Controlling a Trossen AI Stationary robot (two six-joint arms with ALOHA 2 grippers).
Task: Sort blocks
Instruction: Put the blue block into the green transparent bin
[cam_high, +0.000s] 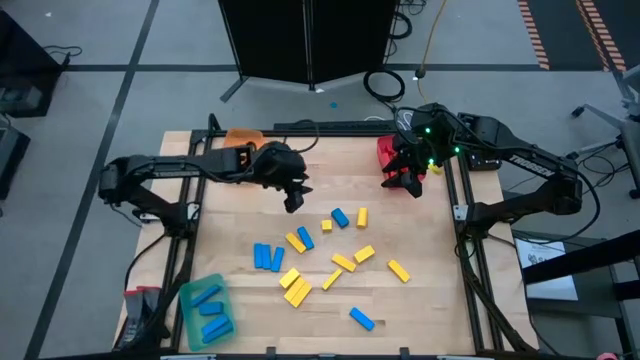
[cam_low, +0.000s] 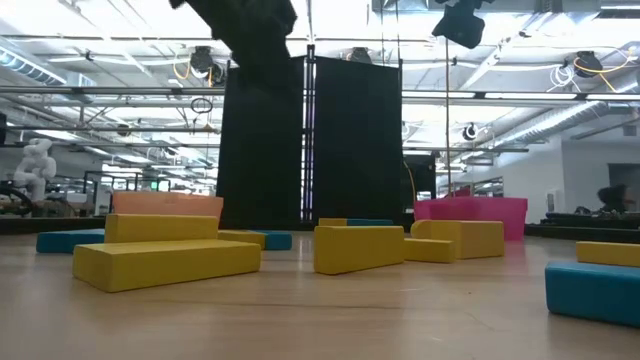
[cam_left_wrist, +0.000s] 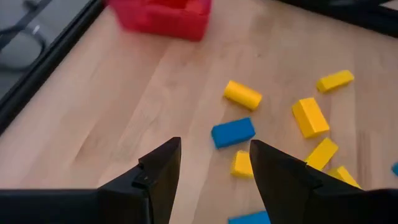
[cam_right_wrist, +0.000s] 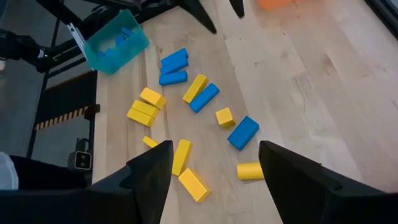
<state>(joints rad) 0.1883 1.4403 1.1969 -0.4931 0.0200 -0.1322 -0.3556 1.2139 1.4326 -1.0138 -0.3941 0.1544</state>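
Blue and yellow blocks (cam_high: 330, 250) lie flat and scattered on the middle of the wooden table. My left gripper (cam_high: 293, 200) hangs open above the table, just left of the far blocks; a blue block (cam_left_wrist: 233, 132) and a yellow one (cam_left_wrist: 242, 94) lie ahead of its empty fingers (cam_left_wrist: 168, 162). My right gripper (cam_high: 410, 185) hovers open and empty beside the red tray (cam_high: 390, 155) at the far right, looking down on the scattered blocks (cam_right_wrist: 186, 93).
An orange tray (cam_high: 243, 137) stands at the far left. A teal tray (cam_high: 205, 310) holding several blue blocks sits at the near left corner. A dark frame (cam_high: 465, 215) runs along the table's sides. Bare wood lies between the far trays.
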